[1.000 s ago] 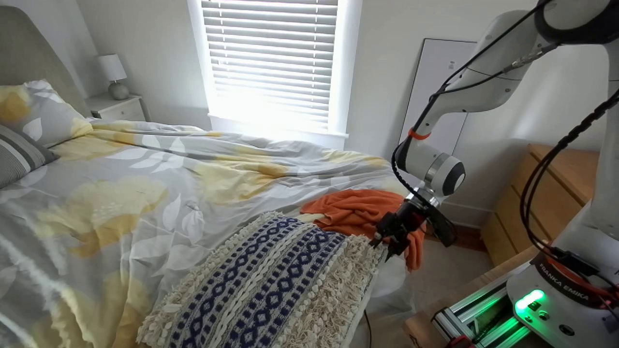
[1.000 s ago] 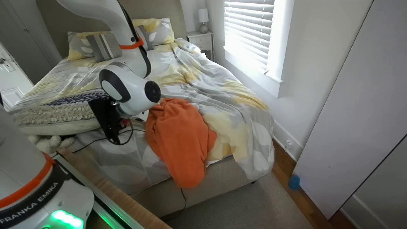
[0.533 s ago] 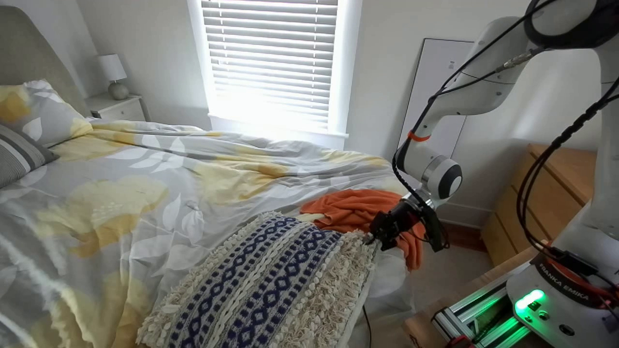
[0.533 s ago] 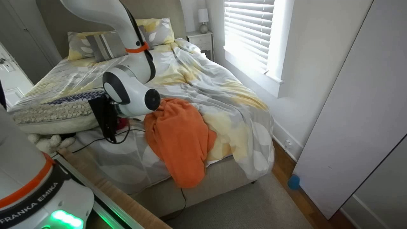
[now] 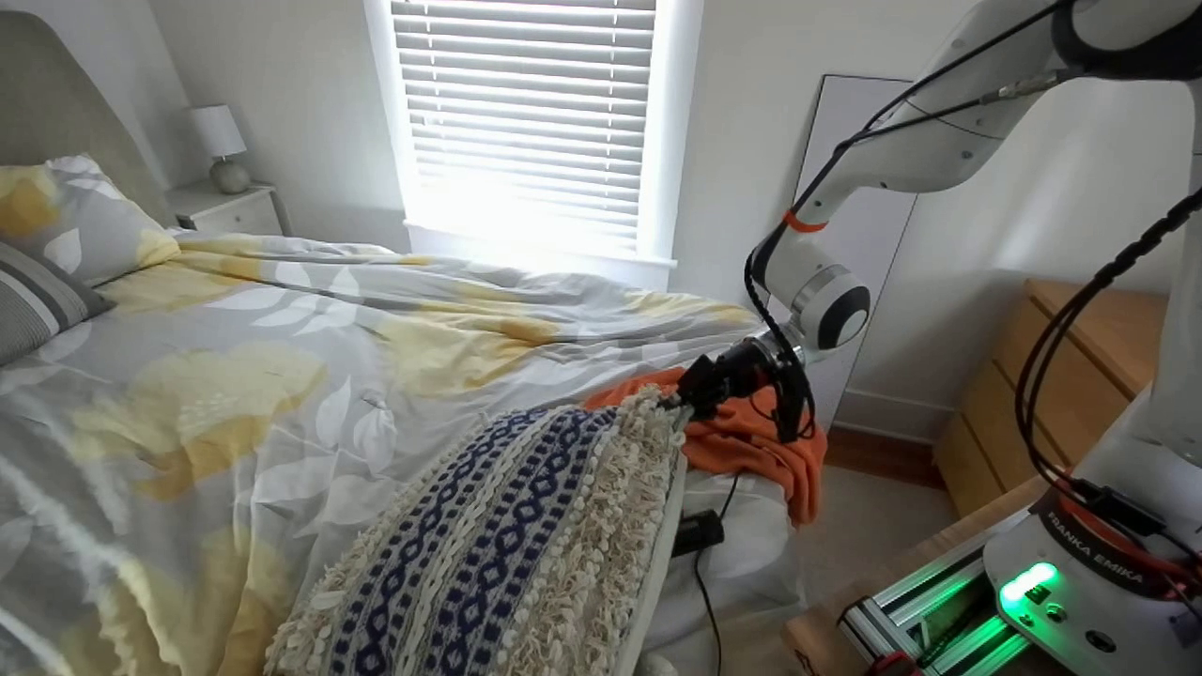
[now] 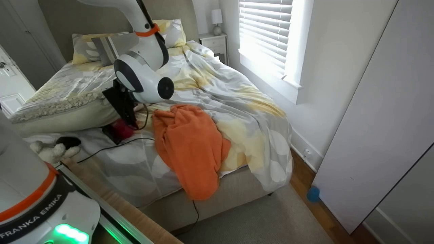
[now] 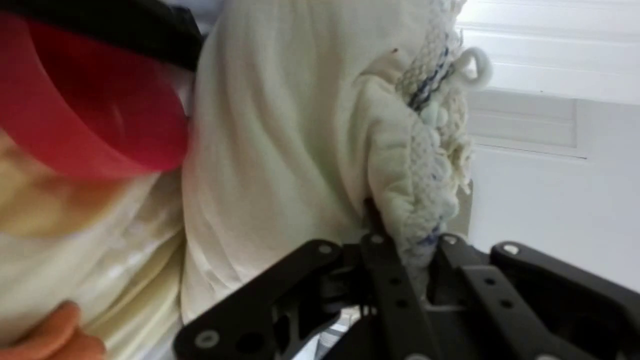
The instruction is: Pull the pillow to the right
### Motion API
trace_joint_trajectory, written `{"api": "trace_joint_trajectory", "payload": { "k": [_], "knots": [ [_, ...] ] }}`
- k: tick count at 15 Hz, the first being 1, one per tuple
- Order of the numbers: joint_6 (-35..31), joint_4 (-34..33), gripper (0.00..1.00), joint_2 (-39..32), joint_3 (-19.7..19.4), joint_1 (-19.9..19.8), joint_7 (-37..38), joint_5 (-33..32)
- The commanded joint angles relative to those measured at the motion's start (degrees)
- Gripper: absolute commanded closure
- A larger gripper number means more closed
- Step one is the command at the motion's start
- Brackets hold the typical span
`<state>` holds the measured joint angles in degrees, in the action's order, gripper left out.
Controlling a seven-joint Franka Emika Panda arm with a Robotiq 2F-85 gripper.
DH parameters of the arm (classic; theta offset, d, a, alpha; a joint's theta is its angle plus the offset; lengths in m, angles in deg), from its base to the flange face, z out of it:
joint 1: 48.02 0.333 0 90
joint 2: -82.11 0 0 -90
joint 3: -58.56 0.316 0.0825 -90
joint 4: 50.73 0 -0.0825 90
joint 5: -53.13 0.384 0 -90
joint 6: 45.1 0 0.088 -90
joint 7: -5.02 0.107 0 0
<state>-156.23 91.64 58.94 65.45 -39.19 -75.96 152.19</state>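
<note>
The hand [image 7: 415,250] is clamped on a seamed edge of the pillow [image 5: 507,535], near one corner; fabric bunched between the fingers. Pillow lies at the foot end of the bed [image 5: 282,376], held corner raised, the rest sloping down. Handling, judged: light for its bulk, soft, limp at the corner; far end will probably lag and swing before it slides. Shaggy face should give good friction; plain cream backing looks smoother, may creep out. Best hold is deep on the seam, both layers together; loose loops could snag or pull, otherwise nothing fragile. A red item [image 6: 122,128] just beside the backing, contact unclear. Beyond, orange cloth [image 6: 193,152] draped over the bed's edge.
</note>
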Motion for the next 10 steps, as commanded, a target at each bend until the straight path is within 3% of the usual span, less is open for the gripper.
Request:
{"api": "trace_joint_trajectory", "payload": {
  "k": [1,2,3,4,9,10],
  "knots": [
    [-4.76,-4.2,0.97,4.08,0.23,3.17,-1.71,5.27],
    [-6.71,-5.23,0.97,4.69,0.12,3.64,-1.5,5.13],
    [-3.04,-3.23,0.97,2.97,-0.51,2.19,-0.47,1.58],
    [-3.72,-3.77,0.87,3.73,-0.41,2.43,0.15,1.26],
    [-3.69,-2.65,0.87,3.09,-0.77,2.34,0.09,1.13],
    [-3.68,-2.66,0.97,3.05,-0.78,2.34,0.09,1.13]
  ]
}}
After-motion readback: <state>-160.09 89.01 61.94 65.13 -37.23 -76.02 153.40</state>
